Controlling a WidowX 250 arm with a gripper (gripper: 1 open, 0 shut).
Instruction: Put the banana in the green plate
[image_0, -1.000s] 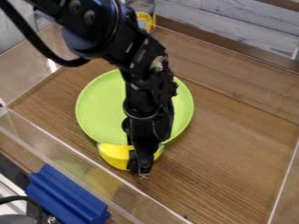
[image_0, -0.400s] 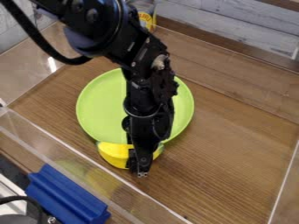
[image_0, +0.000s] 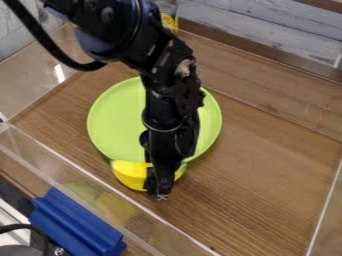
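One arm (image_0: 140, 55), black, comes down from the upper left of the frame to the lower centre, wrist pointing straight down. Gripper (image_0: 162, 187) sits low over the wooden table (image_0: 274, 140), tip just above the table surface. Jaws drawn nearly together on the banana (image_0: 130, 175); fingers look clamped just right of its middle, exact contact partly hidden by the wrist.

Banana: small yellow chunk, lower centre of frame, held in the gripper and being lifted just outside the plate (image_0: 118, 118), touching or nearly touching the plate's near rim. Not in the plate. Only its left part and a bit of its right end show, rest is behind the gripper.

Plate: lime green, round, centre of frame, flat on the table; arm blocks its middle and right part. Nothing visible lying in it.

Blue block-like object (image_0: 74, 228) in the lower left corner, outside a clear wall (image_0: 80, 175) that edges the table. Yellow-labelled can (image_0: 164, 20) at the top edge, mostly hidden behind the arm. Grey planks (image_0: 267, 25) along the upper right.
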